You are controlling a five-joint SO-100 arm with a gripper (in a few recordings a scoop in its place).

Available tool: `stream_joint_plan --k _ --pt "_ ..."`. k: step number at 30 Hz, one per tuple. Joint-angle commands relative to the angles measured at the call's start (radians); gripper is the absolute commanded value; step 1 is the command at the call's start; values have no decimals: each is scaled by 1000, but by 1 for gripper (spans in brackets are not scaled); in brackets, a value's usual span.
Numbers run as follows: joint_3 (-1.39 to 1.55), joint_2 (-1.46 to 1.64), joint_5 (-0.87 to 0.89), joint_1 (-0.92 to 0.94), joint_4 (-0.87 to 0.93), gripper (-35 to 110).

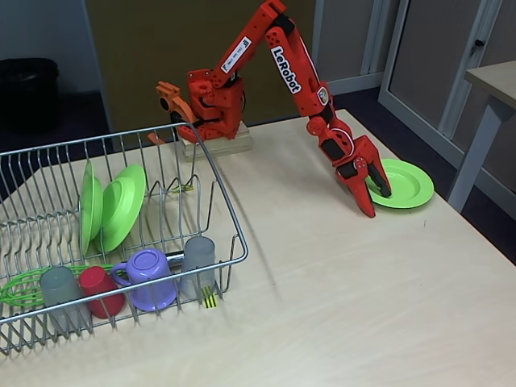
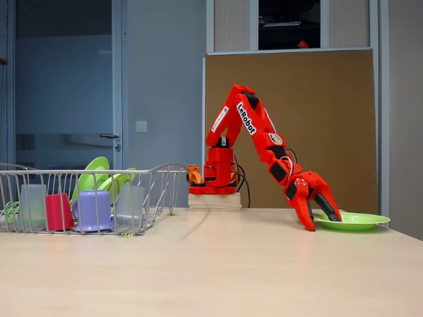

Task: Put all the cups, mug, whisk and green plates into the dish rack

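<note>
— Reaching down at the far right of the table: red gripper point(image 1: 373, 193) straddling the near-left rim of the last lime-green plate point(image 1: 405, 184). One finger over the plate, the other tipped onto the tabletop point(image 1: 322, 274) just outside the rim.

— Closed on it yet?

— Jaws parted around the rim, not clamped, going by both fixed views. Plate flat on the table, gripper point(image 2: 324, 218) low beside it. Probably angled that way to slide one finger under the raised edge, since a flat plate offers no other hold.

— Everything else?

— Already in the wire dish rack point(image 1: 230, 211) at the left. Two green plates point(image 1: 113, 205) standing on edge between prongs, leaning together. Along the near row: grey tumbler point(image 1: 58, 289), red cup point(image 1: 101, 290), purple mug point(image 1: 149, 278), second grey tumbler point(image 1: 198, 258), all seemingly mouth-down to drain. Green whisk point(image 1: 20, 289) lying at the near-left corner, loops poking out behind the cups.

— Remaining?

— Only this plate, well apart from the rack. Needs pinching, tilting upright, carrying left to a free slot beside the other two. Thin slick rim, so likely to slip.
</note>
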Motion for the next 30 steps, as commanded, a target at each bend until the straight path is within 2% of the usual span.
stream_joint_plan --k 1,12,17,23,30 --pt "-3 -41 -52 17 18 29" --pt "-17 -60 -288 87 163 27" --pt "-2 -26 -301 106 196 19" --pt "6 37 -298 114 210 20" --pt "41 172 -181 126 311 4"
